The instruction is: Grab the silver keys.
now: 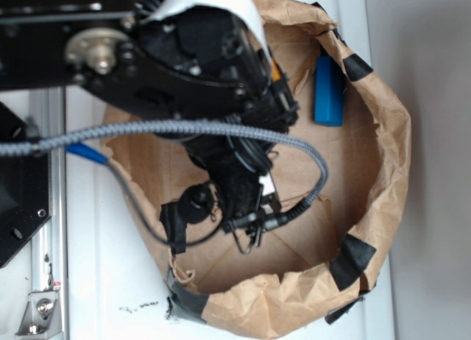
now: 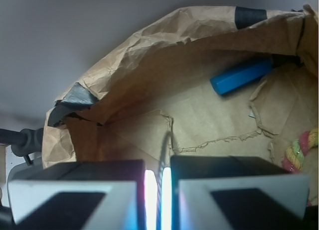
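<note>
no readable text, labels, brands, numbers or signs in either view

gripper (image 2: 158,190) nearly closed, thin gap, arm angled down

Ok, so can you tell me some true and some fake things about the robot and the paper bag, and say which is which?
1. The blue bar lies inside the brown paper bag. True.
2. The end effector is wide open. False: its fingers are almost together, with a thin bit of metal, apparently the silver keys, between them.
3. The end effector is holding the blue bar. False: the bar lies apart from it, by the bag's wall.
4. A pink and yellow rope peeks in at the edge of the wrist view. True.
5. The bag's rim has red tape on it. False: the tape patches are black.
</note>
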Tool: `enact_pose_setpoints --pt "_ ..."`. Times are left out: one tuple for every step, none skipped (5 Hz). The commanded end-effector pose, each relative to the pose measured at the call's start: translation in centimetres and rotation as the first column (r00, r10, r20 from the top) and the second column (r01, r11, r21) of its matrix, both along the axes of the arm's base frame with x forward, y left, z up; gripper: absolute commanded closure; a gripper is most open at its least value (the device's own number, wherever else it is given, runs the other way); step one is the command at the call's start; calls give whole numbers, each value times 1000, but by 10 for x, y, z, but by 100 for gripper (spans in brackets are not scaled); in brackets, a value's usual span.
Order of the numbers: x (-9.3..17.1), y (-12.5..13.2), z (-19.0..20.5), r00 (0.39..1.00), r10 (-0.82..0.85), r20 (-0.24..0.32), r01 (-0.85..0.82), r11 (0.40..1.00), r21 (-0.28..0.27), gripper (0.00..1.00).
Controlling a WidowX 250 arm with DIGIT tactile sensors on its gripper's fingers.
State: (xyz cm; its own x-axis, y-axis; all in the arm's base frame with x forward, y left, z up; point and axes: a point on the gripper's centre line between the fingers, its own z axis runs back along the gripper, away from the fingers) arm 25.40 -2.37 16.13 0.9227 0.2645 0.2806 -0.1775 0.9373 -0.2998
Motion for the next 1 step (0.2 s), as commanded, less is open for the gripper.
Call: enact_pose_setpoints --pt "-2 -4 9 1000 12 25 -13 999 33 100"
